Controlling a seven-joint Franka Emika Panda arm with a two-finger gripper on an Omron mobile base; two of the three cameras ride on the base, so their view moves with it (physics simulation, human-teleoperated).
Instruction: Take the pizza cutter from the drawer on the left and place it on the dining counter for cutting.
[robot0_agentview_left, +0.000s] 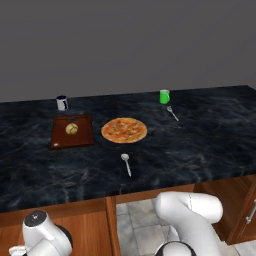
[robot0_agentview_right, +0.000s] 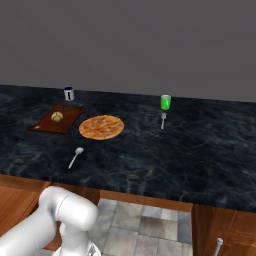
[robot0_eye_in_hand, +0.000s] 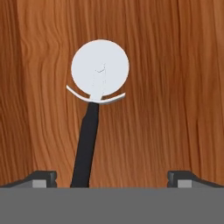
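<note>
In the hand view the gripper (robot0_eye_in_hand: 112, 177) is looking straight onto a reddish-brown wooden surface, its two dark finger tips (robot0_eye_in_hand: 43, 177) standing at the lower left and lower right of the frame, spread wide apart and holding nothing. The pizza cutter (robot0_eye_in_hand: 97, 94) is lying flat on that wood in the middle of the frame, its pale round wheel toward the top and its dark handle running down between the finger tips, nearer the left one; the handle's end is being cut off by the bottom of the view. Whether the tips are touching the wood cannot be told.

In the left base view the white arm (robot0_agentview_left: 192, 212) is bending low at the bottom of the frame, its far end out of sight.

The dining counter (robot0_agentview_left: 200, 145) is carrying a pizza (robot0_agentview_left: 124, 130), a cutting board (robot0_agentview_left: 71, 131), a spoon (robot0_agentview_left: 126, 162), a fork (robot0_agentview_left: 172, 113), a green cup (robot0_agentview_left: 164, 96) and a white mug (robot0_agentview_left: 62, 102). The mug's dark marking is too small to read.
</note>
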